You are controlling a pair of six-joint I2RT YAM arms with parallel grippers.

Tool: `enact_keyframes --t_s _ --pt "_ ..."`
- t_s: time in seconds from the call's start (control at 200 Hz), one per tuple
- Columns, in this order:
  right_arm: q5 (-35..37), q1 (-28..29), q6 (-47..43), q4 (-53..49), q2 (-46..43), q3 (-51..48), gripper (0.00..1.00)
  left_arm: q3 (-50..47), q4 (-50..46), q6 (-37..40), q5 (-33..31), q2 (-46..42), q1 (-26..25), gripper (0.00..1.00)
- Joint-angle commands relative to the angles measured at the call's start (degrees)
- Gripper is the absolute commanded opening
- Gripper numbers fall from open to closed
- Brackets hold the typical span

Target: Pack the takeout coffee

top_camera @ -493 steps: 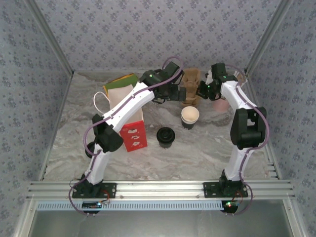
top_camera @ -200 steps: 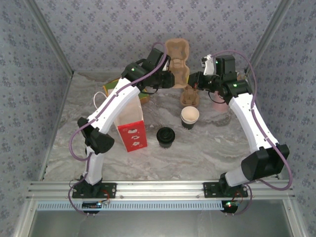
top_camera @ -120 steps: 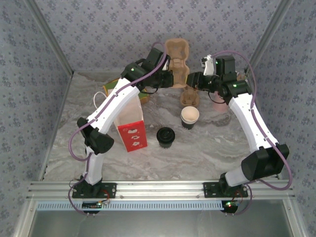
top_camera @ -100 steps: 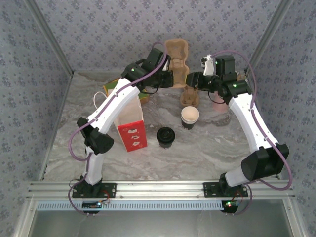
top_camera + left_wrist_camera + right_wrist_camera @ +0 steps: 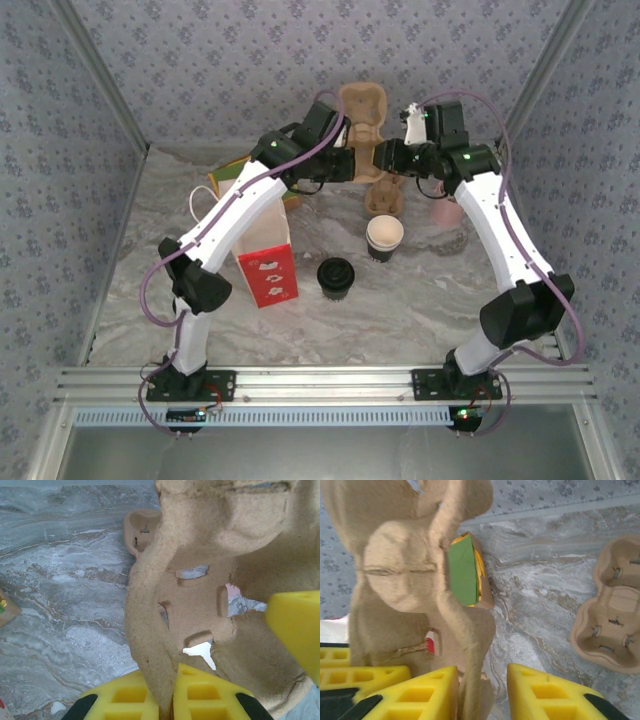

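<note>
- My left gripper (image 5: 352, 166) was pinched hard on one edge of a cardboard cup tray (image 5: 362, 105). In my left wrist view the two yellow fingers met on the tray's thin wall with no gap.
- My right gripper (image 5: 386, 158) had come to the same tray from the other side. Its jaws were spread around the tray's edge: one finger (image 5: 427, 687) lay against the wall, and the other stood clear of it with table showing in the gap. I judged that side a loose bracket, not a grip.
- The tray hung upright in the air at the back of the table, above a second tray (image 5: 386, 194) that lay flat on the marble.
- The coffee cup (image 5: 385, 236) stood on the table near the middle, just in front of the flat tray, open-topped and upright. Neither of my grippers was touching it.
- A darker cup (image 5: 336, 277) sat just nearer and to its left, beside the red-and-white paper bag (image 5: 268, 265), which stood upright under my left arm.
- As I read it, the packing had barely begun: a tray was in hand, but the coffee was in neither a tray nor the bag.
- What remained, by my judgement, was to set the tray down, seat the cup in a pocket and get the load into the bag.
</note>
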Motion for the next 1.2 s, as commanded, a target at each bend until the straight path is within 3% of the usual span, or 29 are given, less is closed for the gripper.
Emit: enact_keyframes --t_s 0.0,0.19,0.36,0.455,0.605,0.775,0.879,1.029,1.194 --pt "1.65 0.58 -1.66 -3.93 1.42 3.29 0.29 0.43 0.38 0.96 -0.8 -2.61 -0.24 0.1" --pt "1.65 0.74 -1.77 -3.67 1.32 3.61 0.25 0.43 0.2 1.25 -0.53 -2.45 -0.31 0.11" --pt "1.46 0.77 -1.9 -3.72 1.07 3.85 0.1 0.58 -0.01 1.22 -0.37 -2.17 -0.39 0.11" --pt "1.47 0.81 -1.99 -3.74 0.68 3.67 0.08 0.84 -0.04 1.32 -0.26 -2.25 -0.44 0.16" --pt "0.97 0.81 -1.59 -3.68 -0.23 3.72 0.06 2.51 -0.93 1.7 -0.43 -3.23 -0.38 0.38" --pt "0.07 0.93 -0.68 -4.36 -1.21 4.81 0.06 9.91 -4.5 2.48 -1.91 -4.9 -0.79 0.78" --pt "-0.43 1.47 0.09 -5.04 -1.6 5.9 0.06 11.74 -6.65 3.48 -4.24 -7.68 -0.99 0.97" --pt "-0.21 4.03 0.77 -6.06 -2.37 8.03 0.06 7.79 -8.03 4.8 -10.16 -14.93 -1.07 1.0" --pt "1.57 8.53 2.0 -6.98 -2.08 11.66 0.06 -4.02 -7.16 4.92 -17.47 -25.89 0.27 1.0"
